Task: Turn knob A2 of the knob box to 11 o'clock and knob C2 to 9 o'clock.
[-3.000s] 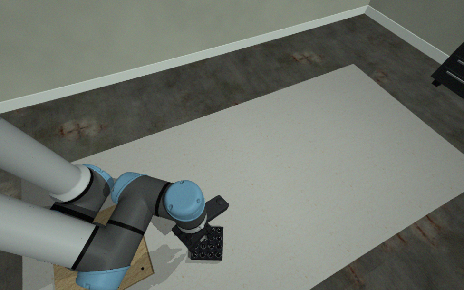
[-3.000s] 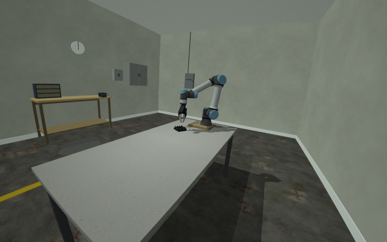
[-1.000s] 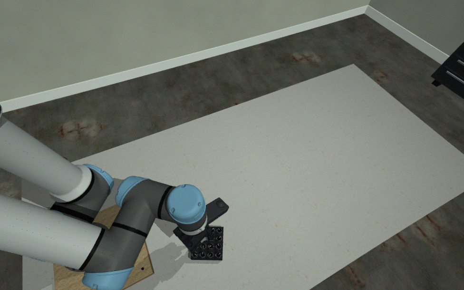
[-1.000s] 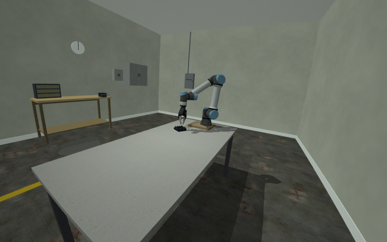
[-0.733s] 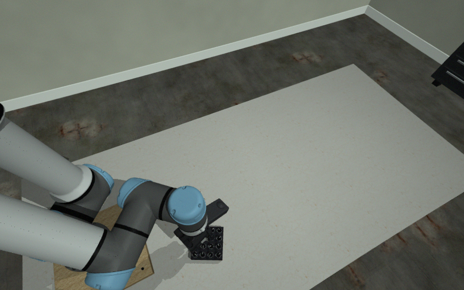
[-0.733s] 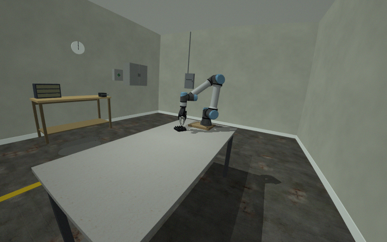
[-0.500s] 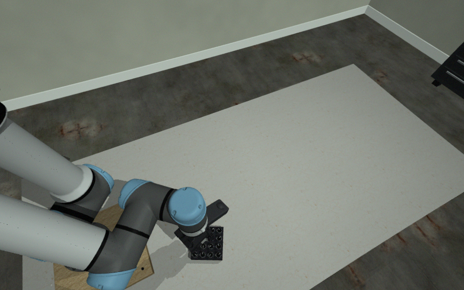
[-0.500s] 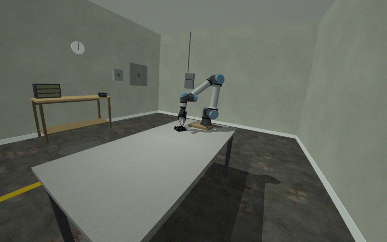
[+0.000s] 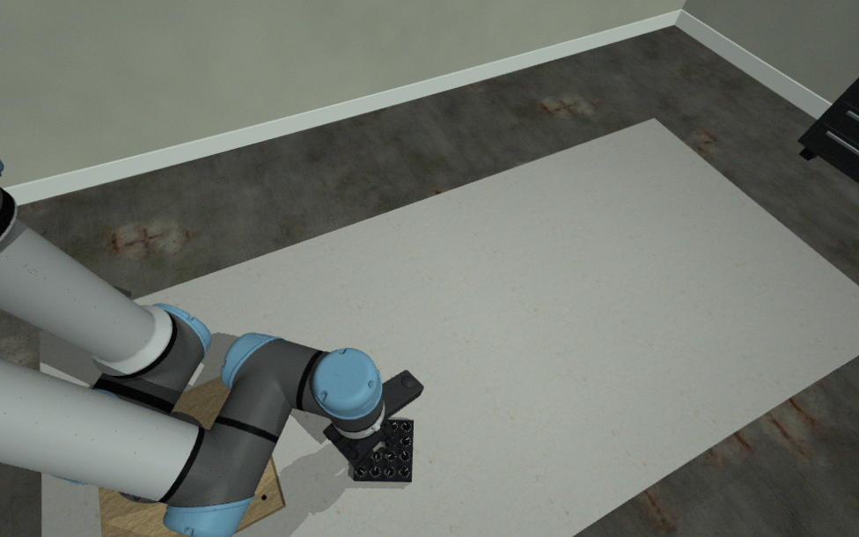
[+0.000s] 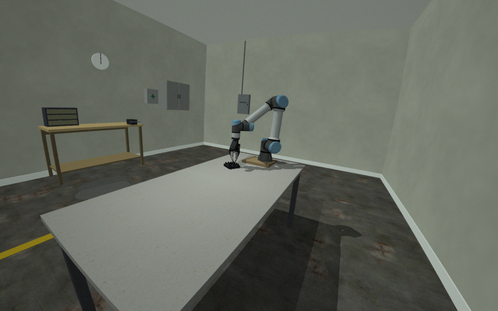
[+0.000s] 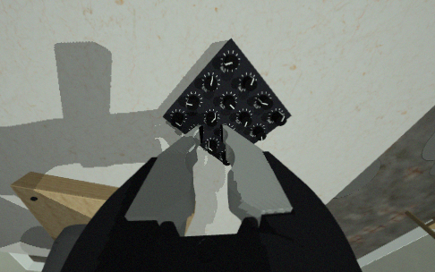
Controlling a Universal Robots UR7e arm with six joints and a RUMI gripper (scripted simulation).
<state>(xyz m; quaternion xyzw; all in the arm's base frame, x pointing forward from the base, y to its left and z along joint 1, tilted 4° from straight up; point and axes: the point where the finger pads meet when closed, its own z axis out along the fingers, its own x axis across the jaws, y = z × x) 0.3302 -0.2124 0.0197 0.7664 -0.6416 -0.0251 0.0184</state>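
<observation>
The black knob box (image 9: 398,457) (image 10: 231,165) (image 11: 229,97) lies on the white table (image 9: 569,284) (image 10: 165,219) close to the arm's base. In the wrist view it shows as a diamond with several small black knobs with white pointers. My gripper (image 11: 211,126) (image 10: 232,160) points straight down over the box's near corner. Its two grey fingers stand a narrow gap apart on either side of one knob (image 11: 211,145) at the near edge of the box. I cannot tell whether they touch it. In the top view the wrist hides the fingertips.
The arm's wooden base plate (image 9: 123,512) (image 10: 256,161) (image 11: 49,201) lies just behind the box. The table's edge and the dark floor (image 11: 394,179) show at the right of the wrist view. A wooden side table (image 10: 88,127) stands by the far left wall.
</observation>
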